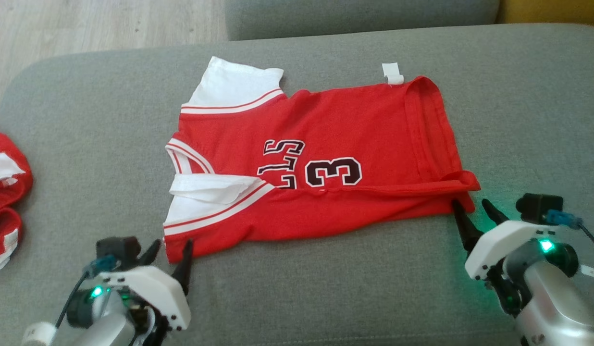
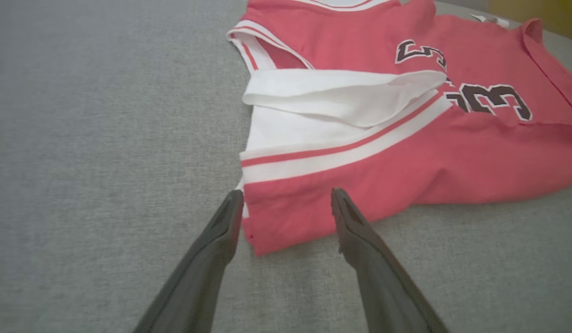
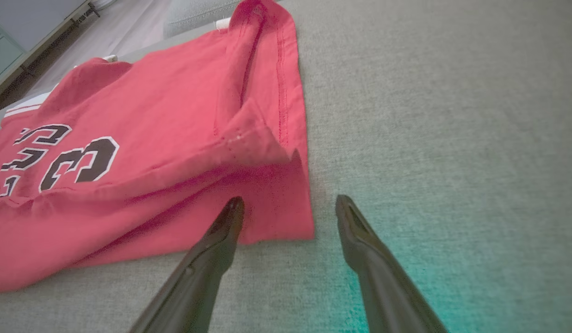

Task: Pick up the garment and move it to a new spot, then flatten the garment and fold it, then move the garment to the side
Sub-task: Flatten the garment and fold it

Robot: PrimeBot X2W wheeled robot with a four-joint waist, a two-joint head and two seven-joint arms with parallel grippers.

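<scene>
Jersey (image 1: pixel 326 158), red with white trim, lies spread in the middle of the grey sofa cushion (image 1: pixel 326 293), neck toward 9 o'clock and hem toward 3 o'clock, its near edge doubled over in a long fold. The left gripper (image 1: pixel 172 245) sits at 7 o'clock, jaws apart astride the near shoulder-end corner. The right gripper (image 1: pixel 470 204) sits at 4 o'clock, jaws apart, one finger over the hem corner and the other over bare cushion; neither holds anything. The risk, as I judge it: jaws closing here may catch only the top layer or pinch the cushion cover, so the fold opens on lifting. Uneven pulls would skew the cloth, and the loose white sleeve (image 1: pixel 210 188) could flop out.
</scene>
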